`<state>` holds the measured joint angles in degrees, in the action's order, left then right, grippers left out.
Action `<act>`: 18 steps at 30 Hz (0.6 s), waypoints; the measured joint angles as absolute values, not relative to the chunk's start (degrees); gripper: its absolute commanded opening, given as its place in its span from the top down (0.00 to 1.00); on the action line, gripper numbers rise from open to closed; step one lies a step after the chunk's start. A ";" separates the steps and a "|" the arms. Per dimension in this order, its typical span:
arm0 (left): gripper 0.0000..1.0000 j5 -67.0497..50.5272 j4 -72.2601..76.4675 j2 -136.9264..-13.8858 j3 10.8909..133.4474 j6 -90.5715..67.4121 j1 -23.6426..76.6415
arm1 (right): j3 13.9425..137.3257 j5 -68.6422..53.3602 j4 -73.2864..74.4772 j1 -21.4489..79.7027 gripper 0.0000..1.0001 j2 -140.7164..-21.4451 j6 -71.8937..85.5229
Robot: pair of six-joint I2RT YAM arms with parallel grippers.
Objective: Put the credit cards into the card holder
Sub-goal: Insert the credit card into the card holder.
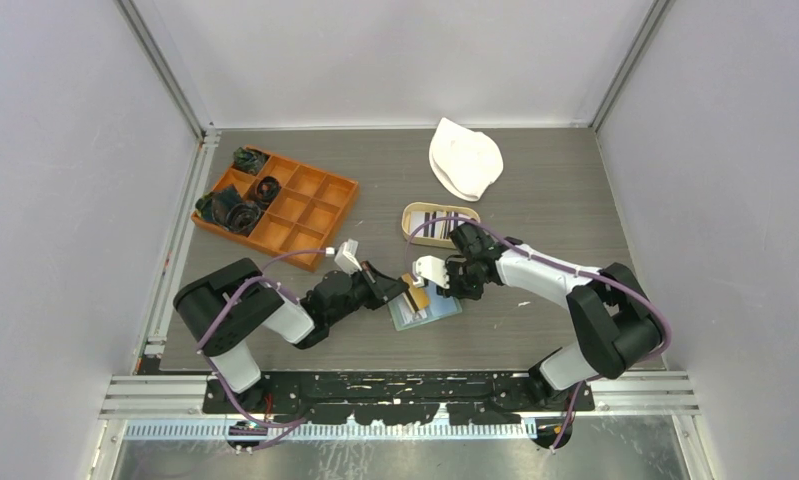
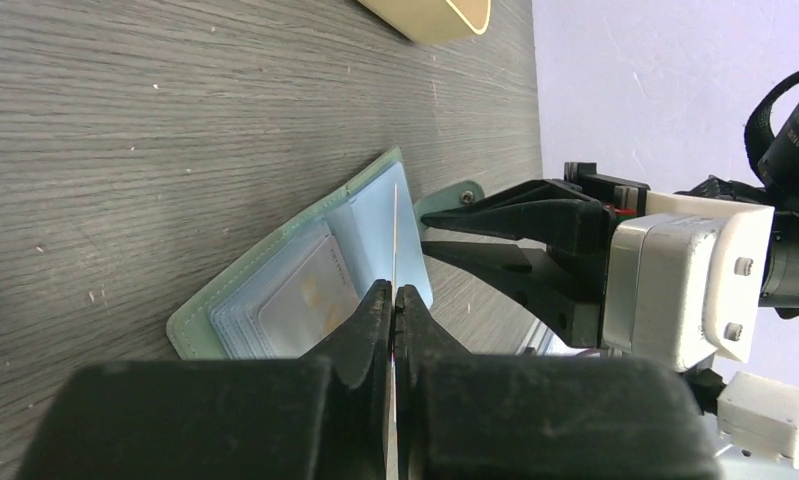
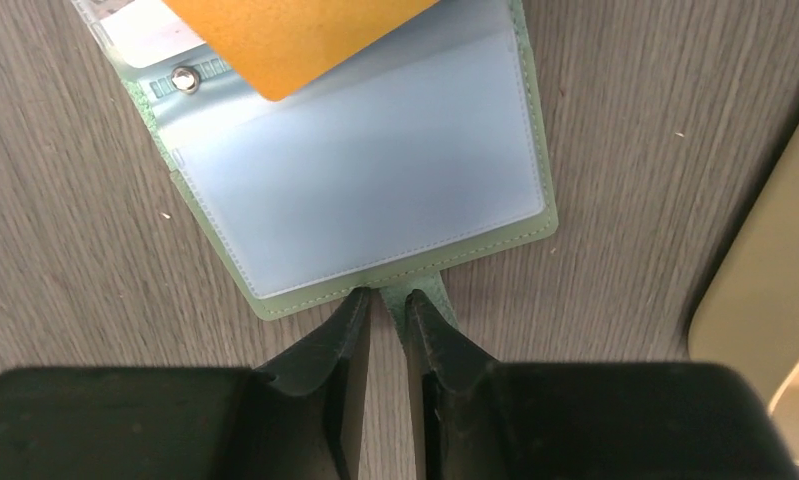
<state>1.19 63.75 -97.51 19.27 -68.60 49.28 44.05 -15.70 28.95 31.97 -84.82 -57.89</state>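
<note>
- Card holder [image 3: 375, 180]: green, lying open flat on the bench [image 1: 535, 180] between the two tools, pale blue pockets facing up, snap strap pointing towards the right tool
- Gold card [image 3: 285, 40]: held nearly flat above the open holder, one corner over the pocket near the snap button
- Left tool [image 2: 393, 295]: fingers pressed together, pinching the gold card
- Right tool [image 3: 387, 297]: fingers narrowly spread, low at the holder's edge, one on either side of the strap tab
- Other cards [image 1: 437, 222]: lying in the tan oval tray [image 1: 415, 215], just behind the right tool
- Orange box [image 1: 305, 215]: at the back left, dark cord bundles [image 1: 230, 208] in its left compartments
- White cloth [image 1: 465, 160]: at the back, beyond the tray
</note>
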 measured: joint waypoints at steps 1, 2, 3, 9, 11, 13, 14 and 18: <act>1.00 1.48 63.81 -97.60 19.22 -68.62 49.28 | 44.16 -15.90 29.12 32.08 0.76 -84.90 -57.71; 1.00 1.72 64.01 -97.67 19.07 -68.62 49.28 | 44.25 -16.10 29.30 32.16 0.76 -84.97 -57.54; 1.00 1.96 64.12 -97.67 18.85 -68.62 49.28 | 44.38 -16.25 29.50 32.18 0.76 -85.06 -57.34; 1.00 2.46 64.31 -97.71 17.78 -68.66 49.28 | 44.56 -16.88 30.20 33.01 0.76 -85.21 -56.60; 1.00 2.55 64.49 -97.71 17.32 -68.71 49.28 | 44.80 -17.04 30.52 33.34 0.76 -85.43 -56.40; 1.00 2.52 64.47 -97.71 17.08 -68.86 49.28 | 44.93 -17.06 30.63 33.54 0.76 -85.54 -56.18; 1.00 2.50 64.45 -97.71 17.06 -68.88 49.28 | 44.97 -17.06 30.72 33.61 0.76 -85.56 -56.01; 1.00 2.37 64.38 -97.71 17.06 -69.08 49.32 | 45.01 -17.06 30.96 33.87 0.76 -85.56 -55.55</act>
<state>2.37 64.38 -97.71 17.06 -69.08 49.32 45.01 -17.06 30.96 33.87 -85.56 -55.55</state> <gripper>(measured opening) 0.008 0.238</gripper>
